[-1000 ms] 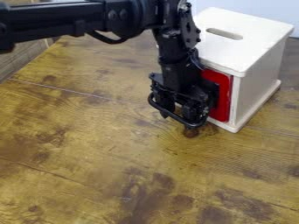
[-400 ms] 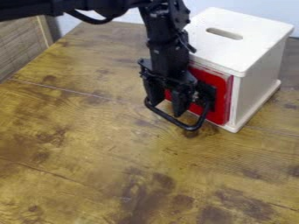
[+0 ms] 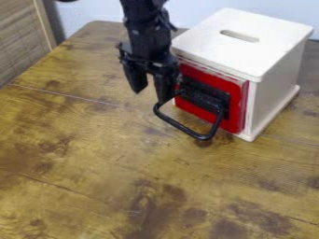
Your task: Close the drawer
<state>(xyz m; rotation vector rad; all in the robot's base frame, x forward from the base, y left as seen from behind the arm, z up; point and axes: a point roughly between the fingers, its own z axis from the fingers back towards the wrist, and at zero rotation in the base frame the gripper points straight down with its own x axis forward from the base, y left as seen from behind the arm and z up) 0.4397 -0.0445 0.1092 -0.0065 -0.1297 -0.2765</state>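
Since a sec ago, gripper (image 3: 147, 91) has lifted up and left off the handle; fingers apart, holding nothing, now just left of drawer (image 3: 207, 93). Drawer sits in the pale box (image 3: 249, 56), red front near flush w/ box face, so prob. shut or nearly. Handle (image 3: 187, 123) droops to the table (image 3: 75, 168). Likely light, stiff, slides easy; push flat on red front, not the loose loop. Count: 1 drawer, 1 handle, 1 box, 1 gripper.
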